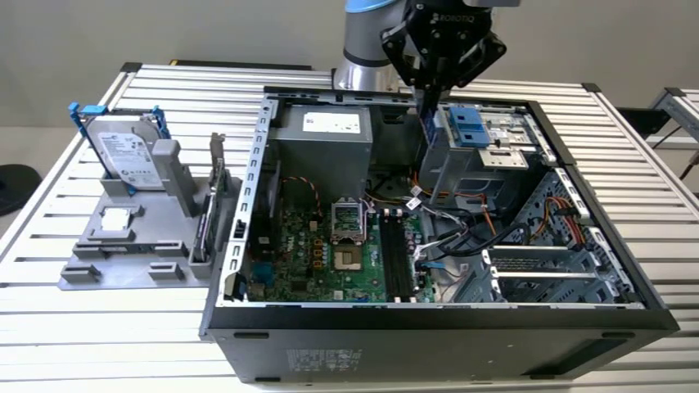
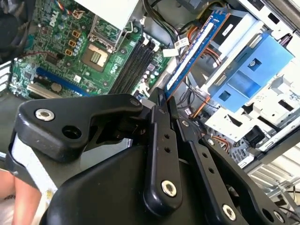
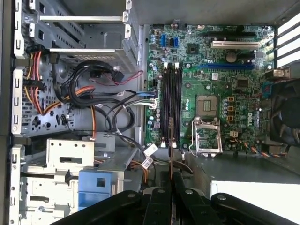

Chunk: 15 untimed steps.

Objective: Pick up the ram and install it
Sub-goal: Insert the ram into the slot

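Note:
My gripper hangs over the back of the open computer case, shut on the ram. The ram is a long, thin blue-green stick that points down from the fingertips into the case. The second wrist view shows the ram running out from the closed gripper, with a white label on its side. In the first wrist view I see the ram edge-on below the gripper, roughly in line with the black memory slots. The slots lie on the green motherboard, and the ram's lower end is still above them.
A silver hard drive in a blue bracket and an upright expansion card stand on a grey fixture at the exterior view's left. Inside the case are the power supply, a blue drive caddy, loose cables and the processor socket.

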Available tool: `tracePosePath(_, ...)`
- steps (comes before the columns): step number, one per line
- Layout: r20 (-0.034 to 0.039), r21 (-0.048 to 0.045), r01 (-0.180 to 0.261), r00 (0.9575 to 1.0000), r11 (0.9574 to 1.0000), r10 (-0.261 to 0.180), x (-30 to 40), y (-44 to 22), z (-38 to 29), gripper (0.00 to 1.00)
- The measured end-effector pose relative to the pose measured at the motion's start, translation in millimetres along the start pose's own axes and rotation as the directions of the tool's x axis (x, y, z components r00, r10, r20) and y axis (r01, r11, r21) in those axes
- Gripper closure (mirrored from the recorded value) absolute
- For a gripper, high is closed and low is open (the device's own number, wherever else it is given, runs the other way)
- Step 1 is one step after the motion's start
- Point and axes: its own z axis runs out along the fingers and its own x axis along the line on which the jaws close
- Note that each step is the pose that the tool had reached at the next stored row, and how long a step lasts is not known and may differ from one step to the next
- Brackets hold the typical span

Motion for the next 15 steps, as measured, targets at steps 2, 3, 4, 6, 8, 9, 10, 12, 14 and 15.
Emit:
tracePosePath(2,0.0003,-0.0002,-0.008,1.0,1.0,0.008,0.5,0.0,0.0,1.0)
tracePosePath(3,0.0003,-0.0002,-0.009,1.0,1.0,0.009,0.7,0.0,0.0,1.0)
tracePosePath(4,0.0004,-0.0002,-0.009,1.0,1.0,0.009,0.9,0.0,0.0,1.0)
tracePosePath(6,0.0004,-0.0002,-0.009,1.0,1.0,0.009,1.4,0.0,0.0,1.0)
tracePosePath(8,0.0004,-0.0004,-0.009,1.0,1.0,0.009,1.5,-0.1,0.6,1.0)
tracePosePath(9,0.0003,-0.0006,-0.009,1.0,1.0,0.009,1.5,-0.1,1.6,1.0)
tracePosePath(10,0.0003,-0.0007,-0.009,1.0,1.0,0.009,1.4,-0.1,2.8,1.0)
tracePosePath(12,0.0003,-0.0009,-0.009,1.0,1.0,0.009,1.4,-0.2,5.2,1.0)
tracePosePath(14,0.0004,-0.0013,-0.009,1.0,1.0,0.009,1.4,-0.3,7.1,1.0)
tracePosePath(15,0.0004,-0.0015,-0.009,1.0,1.0,0.009,1.4,-0.4,8.1,1.0)
